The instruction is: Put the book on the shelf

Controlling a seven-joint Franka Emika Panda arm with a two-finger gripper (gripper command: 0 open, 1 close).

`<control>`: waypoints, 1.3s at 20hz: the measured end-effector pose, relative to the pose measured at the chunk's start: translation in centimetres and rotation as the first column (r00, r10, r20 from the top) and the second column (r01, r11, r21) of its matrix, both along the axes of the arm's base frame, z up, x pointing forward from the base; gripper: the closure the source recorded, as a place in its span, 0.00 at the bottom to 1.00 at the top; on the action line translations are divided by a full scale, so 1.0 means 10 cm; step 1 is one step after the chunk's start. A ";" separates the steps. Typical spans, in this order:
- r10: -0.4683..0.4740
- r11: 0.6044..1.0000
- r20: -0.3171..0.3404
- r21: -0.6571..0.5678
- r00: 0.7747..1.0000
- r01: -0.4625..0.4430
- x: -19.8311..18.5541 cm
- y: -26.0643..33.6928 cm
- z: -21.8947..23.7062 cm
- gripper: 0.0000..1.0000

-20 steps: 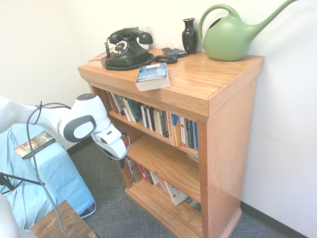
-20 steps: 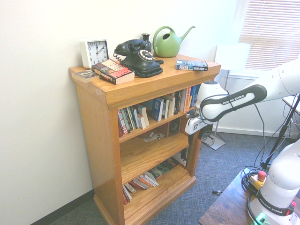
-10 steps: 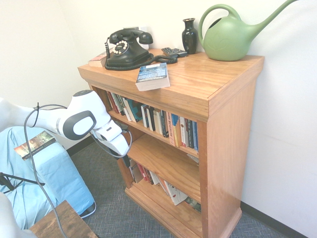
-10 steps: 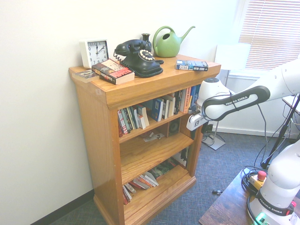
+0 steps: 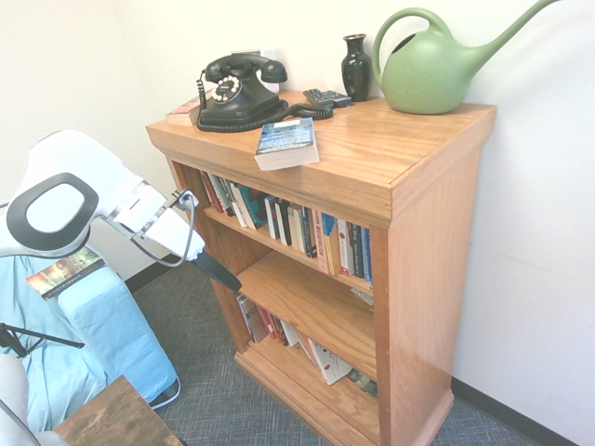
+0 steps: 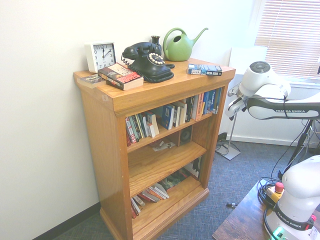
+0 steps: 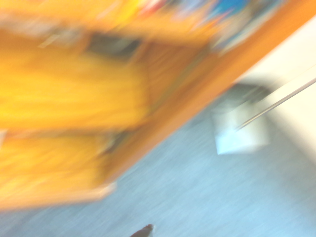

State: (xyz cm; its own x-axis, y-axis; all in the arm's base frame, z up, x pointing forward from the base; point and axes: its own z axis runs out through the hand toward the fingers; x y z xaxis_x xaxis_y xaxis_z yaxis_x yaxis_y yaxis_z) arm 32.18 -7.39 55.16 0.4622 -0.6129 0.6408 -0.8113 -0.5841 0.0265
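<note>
On top of the bookcase (image 5: 437, 223), just beside the black telephone (image 5: 237, 91), the book (image 5: 286, 142) lies flat. The shelf (image 5: 288, 249) below carries upright spines. Off the bookcase's open front, the end effector (image 5: 219, 271) hangs open and empty.

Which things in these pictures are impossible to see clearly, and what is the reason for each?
- Wrist view: all motion-blurred; the bookcase is only orange streaks, its book spines unreadable.
- First exterior view: the gripper's fingers are one dark shape; the gap between the jaws is unclear.
- The book: cover text too small to read.
</note>
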 end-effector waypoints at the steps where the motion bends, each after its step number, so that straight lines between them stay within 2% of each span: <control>1: 0.005 0.999 0.016 -0.034 1.000 -0.004 -0.04 -0.02 0.12 0.00; 4: 0.032 0.991 0.042 -0.130 0.999 -0.026 -0.05 -0.05 0.38 0.00; 7: 0.075 0.972 0.042 -0.225 0.996 -0.064 0.08 -0.04 0.52 0.00; 14: 0.142 0.889 -0.002 -0.440 0.990 -0.128 0.57 -0.05 1.00 0.00; 23: 0.211 0.802 -0.119 -0.547 0.970 -0.241 0.83 0.20 0.87 0.00; 26: 0.235 0.755 -0.145 -0.596 0.961 -0.274 0.89 0.29 0.83 0.00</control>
State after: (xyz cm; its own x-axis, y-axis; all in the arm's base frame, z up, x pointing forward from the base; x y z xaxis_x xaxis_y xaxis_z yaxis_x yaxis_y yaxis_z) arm 41.04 -4.47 63.50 0.5927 0.0382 0.8045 -0.6203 -0.6154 0.4863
